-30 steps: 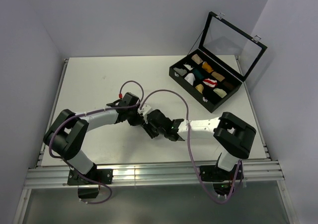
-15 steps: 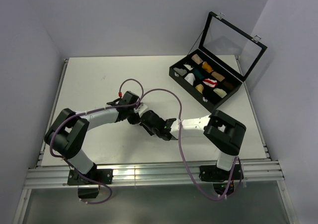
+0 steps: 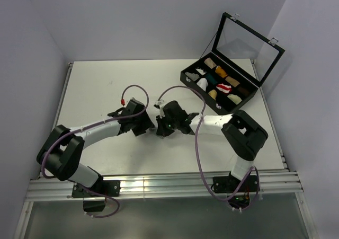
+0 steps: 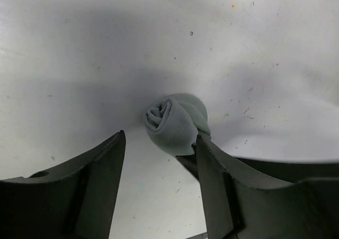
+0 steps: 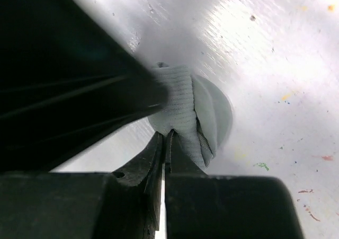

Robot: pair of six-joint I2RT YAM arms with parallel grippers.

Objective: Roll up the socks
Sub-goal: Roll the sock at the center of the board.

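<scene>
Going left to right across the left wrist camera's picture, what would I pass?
The left-hand finger of the left gripper → the rolled grey sock held by the right gripper → the right-hand finger of the same gripper.

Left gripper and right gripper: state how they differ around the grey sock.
The left gripper is open, its fingers wide apart with the rolled grey sock at their tips; the right gripper is shut, pinching the sock's edge. The left gripper grips nothing; the right gripper holds the sock. Both meet at that one sock.
</scene>
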